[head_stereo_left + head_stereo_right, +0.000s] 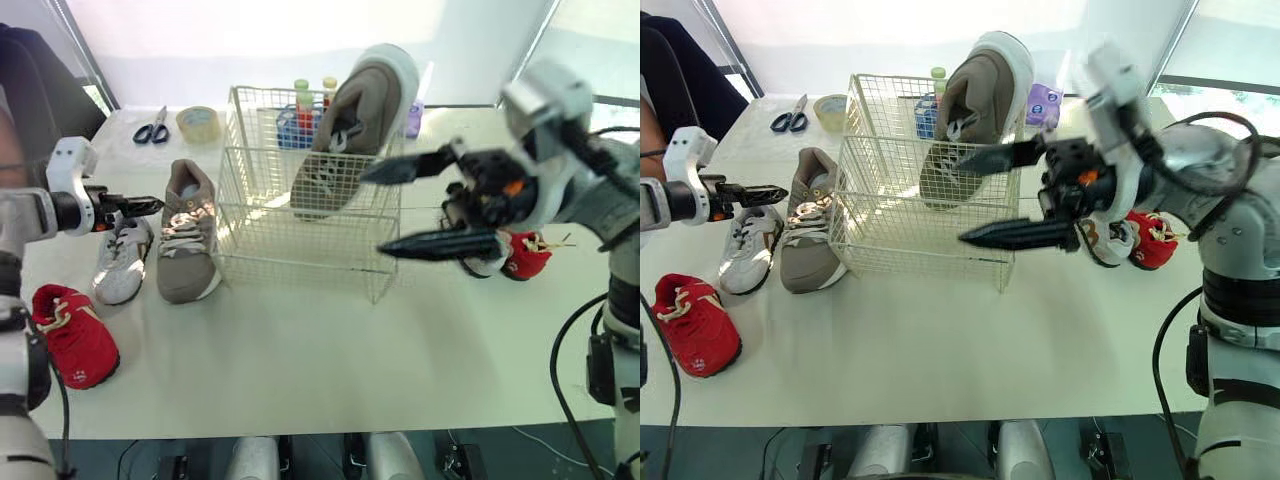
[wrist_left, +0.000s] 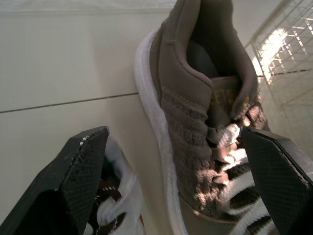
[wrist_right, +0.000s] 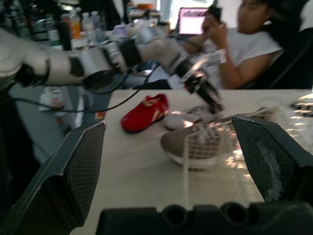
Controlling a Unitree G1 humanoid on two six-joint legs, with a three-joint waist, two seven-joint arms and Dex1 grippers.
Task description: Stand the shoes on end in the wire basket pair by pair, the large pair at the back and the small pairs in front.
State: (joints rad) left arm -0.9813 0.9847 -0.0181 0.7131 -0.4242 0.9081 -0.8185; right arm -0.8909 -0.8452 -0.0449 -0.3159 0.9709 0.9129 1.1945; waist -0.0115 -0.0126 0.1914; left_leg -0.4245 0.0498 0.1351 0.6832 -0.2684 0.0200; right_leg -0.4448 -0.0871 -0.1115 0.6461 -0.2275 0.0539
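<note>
One taupe shoe [image 1: 355, 125] stands at back of wire basket [image 1: 300, 250]; mate [image 1: 186, 232] lies left of basket, left pincer [image 1: 150, 206] released beside it. Right pincer [image 1: 375, 212] released, empty. Risk: shallow grip, mate snags basket rim.

White table [image 1: 330, 370] bears basket [image 1: 262, 262], shoes [image 1: 185, 235] (scissors [image 1: 152, 130], tape [image 1: 199, 122]).

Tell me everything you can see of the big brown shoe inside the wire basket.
The taupe shoe stands toe down in the wire basket, tilted toward its back right corner, with the heel above the rim. It has a suede-like upper, white laces and a thick white sole. It leans on the wires; nothing else touches it.
</note>
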